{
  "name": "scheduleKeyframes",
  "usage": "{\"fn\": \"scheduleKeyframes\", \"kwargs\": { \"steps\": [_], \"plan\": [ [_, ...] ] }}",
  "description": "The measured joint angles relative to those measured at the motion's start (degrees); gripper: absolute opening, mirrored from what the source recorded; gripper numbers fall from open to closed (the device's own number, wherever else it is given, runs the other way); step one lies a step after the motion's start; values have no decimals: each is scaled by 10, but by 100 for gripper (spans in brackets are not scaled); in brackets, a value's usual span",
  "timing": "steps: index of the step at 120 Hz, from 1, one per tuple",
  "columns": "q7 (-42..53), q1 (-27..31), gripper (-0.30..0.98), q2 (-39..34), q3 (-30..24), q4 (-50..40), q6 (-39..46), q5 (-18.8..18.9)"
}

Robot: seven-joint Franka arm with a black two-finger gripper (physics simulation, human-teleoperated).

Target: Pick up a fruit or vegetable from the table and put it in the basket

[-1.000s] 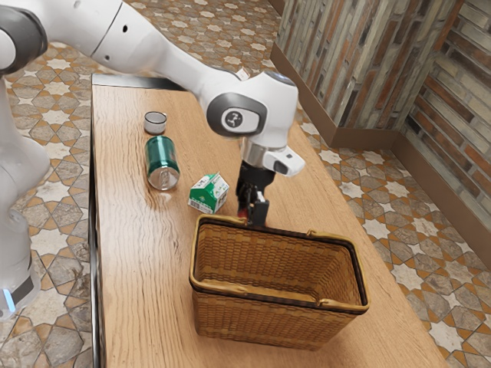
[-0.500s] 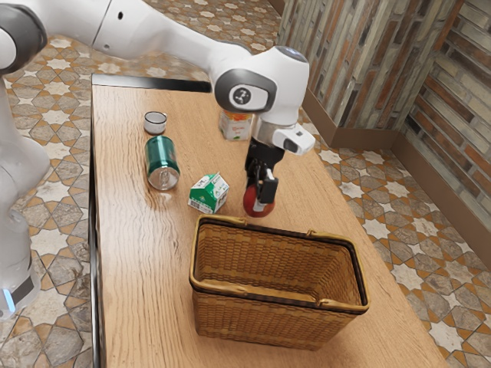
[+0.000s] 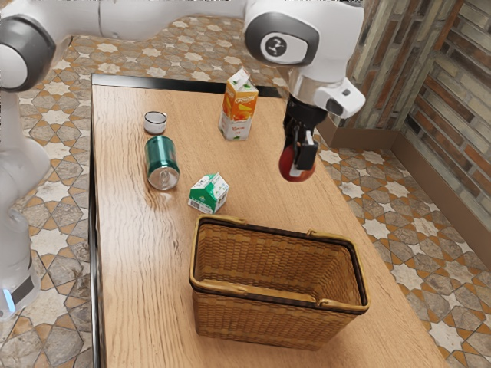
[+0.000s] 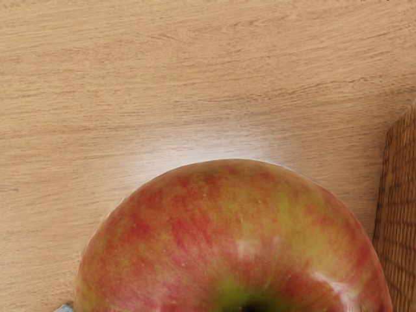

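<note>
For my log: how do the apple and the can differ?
The apple is round, the can a cylinder. The apple is red with yellow-green; the can is green with a silver end. The gripper holds the apple, while the can lies on its side. Both are outside the basket.

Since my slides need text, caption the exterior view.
Claw gripping an apple in midair over the table, basket standing by.
</note>
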Motion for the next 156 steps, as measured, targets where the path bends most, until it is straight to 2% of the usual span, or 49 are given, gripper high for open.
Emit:
{"fn": "scheduleKeyframes", "kwargs": {
  "steps": [16, 28, 100, 156],
  "plan": [
    [-5, -21, 27, 36, -13, 50, -17, 1],
    [-8, -7, 28, 54, -19, 69, -22, -3],
    [-19, 0, 28, 94, -128, 72, 12, -35],
    [-23, 2, 29, 137, -153, 104, 53, -44]
  ]
}}
